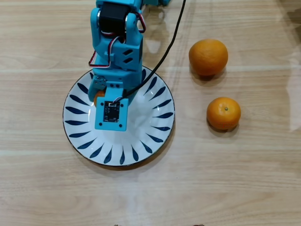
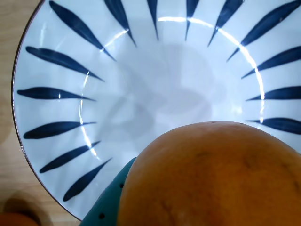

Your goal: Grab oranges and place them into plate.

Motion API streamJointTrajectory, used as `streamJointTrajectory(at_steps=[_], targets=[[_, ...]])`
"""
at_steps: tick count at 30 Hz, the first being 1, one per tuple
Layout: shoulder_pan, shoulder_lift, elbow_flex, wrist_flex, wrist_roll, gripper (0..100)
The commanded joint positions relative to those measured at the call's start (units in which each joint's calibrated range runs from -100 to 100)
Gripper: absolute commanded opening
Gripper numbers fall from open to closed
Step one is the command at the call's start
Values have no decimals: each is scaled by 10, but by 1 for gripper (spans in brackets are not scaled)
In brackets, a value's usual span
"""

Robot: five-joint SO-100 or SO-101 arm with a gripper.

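Overhead view: the blue arm's end effector (image 1: 100, 96) is closed around one orange (image 1: 98, 98) above the blue-leafed plate (image 1: 150, 136), left of its centre. Wrist view: the held orange (image 2: 211, 174) fills the lower frame over the plate's white well (image 2: 155, 89). A larger orange (image 1: 208, 57) and a smaller orange (image 1: 224, 113) rest apart on the wooden bench (image 1: 244, 179), right of the plate.

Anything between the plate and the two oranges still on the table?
No. In the overhead view, only bare wooden table separates the plate from the larger orange and the smaller orange.
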Motion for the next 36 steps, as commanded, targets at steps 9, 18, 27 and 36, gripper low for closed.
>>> streamJointTrajectory(at_steps=[9,18,27,36], targets=[[-8,-1,-43,-12,2,65],[-29,-8,-44,53,1,71],[-50,-70,-40,197,-14,30],[-67,-328,177,196,-13,7]])
